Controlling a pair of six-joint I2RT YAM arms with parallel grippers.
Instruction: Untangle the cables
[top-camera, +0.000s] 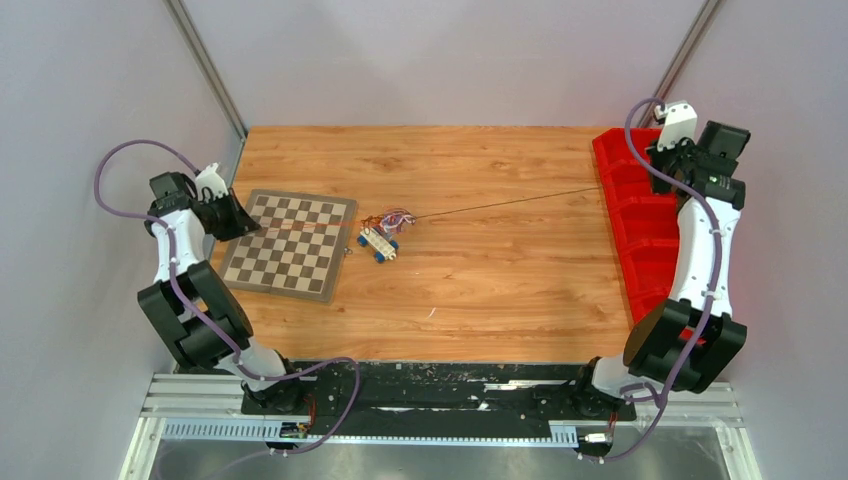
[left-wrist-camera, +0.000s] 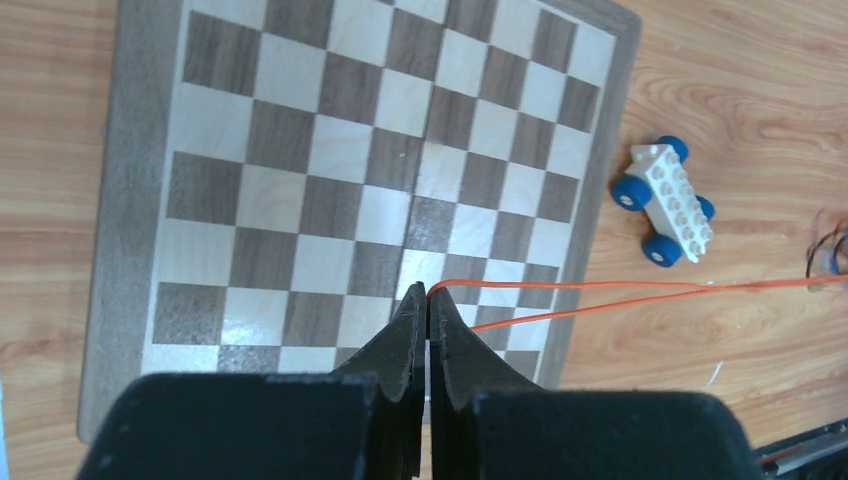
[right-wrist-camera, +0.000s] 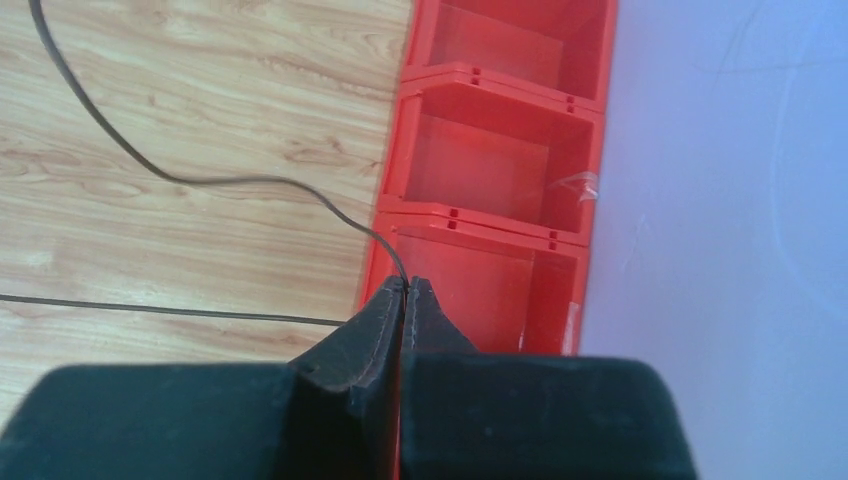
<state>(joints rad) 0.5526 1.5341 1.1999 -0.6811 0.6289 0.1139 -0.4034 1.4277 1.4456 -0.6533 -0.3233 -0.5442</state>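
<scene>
The cables form a small knot (top-camera: 397, 219) of dark, orange and whitish strands mid-table, next to a toy car. My left gripper (left-wrist-camera: 428, 296) is shut on the orange cable (left-wrist-camera: 600, 287), which runs taut over the chessboard to the knot; the gripper sits at the board's left edge in the top view (top-camera: 232, 215). My right gripper (right-wrist-camera: 406, 285) is shut on the dark cable (right-wrist-camera: 200, 180) above the red bins. That dark cable (top-camera: 510, 202) stretches in a straight line from the knot to the far right.
A chessboard (top-camera: 290, 243) lies at the left of the wooden table. A white toy car with blue wheels (top-camera: 378, 243) stands beside the knot, also in the left wrist view (left-wrist-camera: 668, 198). A red bin rack (top-camera: 640, 225) lines the right edge.
</scene>
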